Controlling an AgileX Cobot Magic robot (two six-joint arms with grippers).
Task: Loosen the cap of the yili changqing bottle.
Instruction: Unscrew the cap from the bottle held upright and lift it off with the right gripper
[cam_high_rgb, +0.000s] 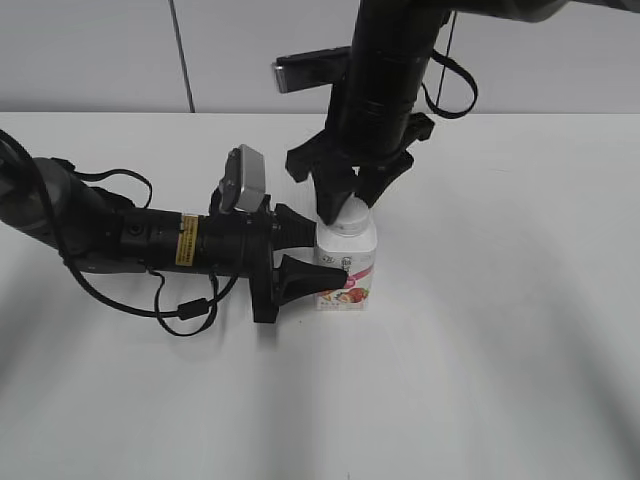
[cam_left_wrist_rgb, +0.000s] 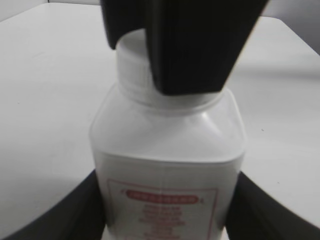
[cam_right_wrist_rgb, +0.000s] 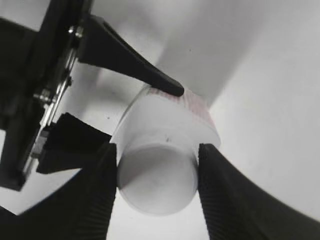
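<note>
Nearest the exterior camera, the left gripper (cam_high_rgb: 308, 252) lies low over the smooth white table (cam_high_rgb: 500, 380), its tapered matte-black fingers clamped on the body of the yili changqing bottle (cam_high_rgb: 346, 268). That squarish, round-shouldered white plastic bottle stands upright near the middle of the table, toward its far edge, a pink-red band and fruit picture on its label. From above, the right gripper (cam_right_wrist_rgb: 156, 177) presses ribbed black pads (cam_right_wrist_rgb: 97, 200) against both sides of the cap (cam_right_wrist_rgb: 156, 177), a flat-topped white disc.
</note>
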